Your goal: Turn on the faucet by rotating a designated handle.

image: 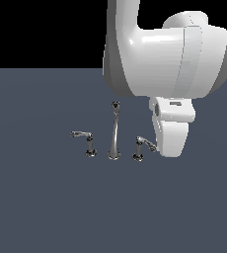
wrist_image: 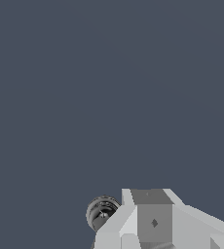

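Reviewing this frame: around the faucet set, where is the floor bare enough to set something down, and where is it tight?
Bare floor stretches in front of the faucet and off to the exterior view's left of the leftward-lever handle. It is crowded on the exterior view's right, where the gripper sits right at the handle. The gaps between spout and handles are narrow.

A flat, dark blue-gray floor (image: 46, 207) spreads out everywhere (plain, no marks), with black wall (image: 41, 29) behind it.
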Controlling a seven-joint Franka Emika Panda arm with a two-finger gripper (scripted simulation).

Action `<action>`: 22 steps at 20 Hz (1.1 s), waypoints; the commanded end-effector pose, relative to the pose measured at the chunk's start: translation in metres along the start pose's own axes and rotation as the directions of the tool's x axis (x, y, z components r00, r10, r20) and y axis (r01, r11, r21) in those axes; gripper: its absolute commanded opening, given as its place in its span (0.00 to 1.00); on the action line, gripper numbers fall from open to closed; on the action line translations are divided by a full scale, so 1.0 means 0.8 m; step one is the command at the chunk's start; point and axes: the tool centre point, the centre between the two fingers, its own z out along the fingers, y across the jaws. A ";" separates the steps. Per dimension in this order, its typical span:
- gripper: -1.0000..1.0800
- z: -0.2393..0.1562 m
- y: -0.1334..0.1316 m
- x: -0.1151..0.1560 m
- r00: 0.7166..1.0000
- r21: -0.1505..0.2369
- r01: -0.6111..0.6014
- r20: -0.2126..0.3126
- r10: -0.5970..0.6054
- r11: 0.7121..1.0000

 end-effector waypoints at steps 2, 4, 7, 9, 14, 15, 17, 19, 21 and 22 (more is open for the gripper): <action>0.00 0.000 0.015 -0.013 1.000 -0.007 0.015 0.003 -0.015 1.000; 0.00 0.000 0.012 -0.009 1.000 -0.003 0.002 0.001 -0.002 1.000; 0.00 0.000 0.020 -0.025 1.000 -0.005 0.006 0.001 -0.006 1.000; 0.00 0.000 0.026 -0.037 1.000 -0.005 0.008 0.002 -0.008 1.000; 0.00 0.000 0.040 -0.066 1.000 -0.007 0.014 0.003 -0.014 1.000; 0.00 0.000 0.040 -0.066 1.000 -0.007 0.014 0.003 -0.014 1.000; 0.00 0.000 0.035 -0.044 1.000 -0.005 -0.024 -0.002 0.024 1.000; 0.00 0.000 0.032 -0.059 1.000 -0.006 -0.017 -0.001 0.017 1.000; 0.00 0.000 0.028 -0.073 1.000 -0.006 -0.010 0.000 0.010 1.000; 0.00 0.000 0.027 -0.080 1.000 -0.006 -0.007 0.000 0.007 1.000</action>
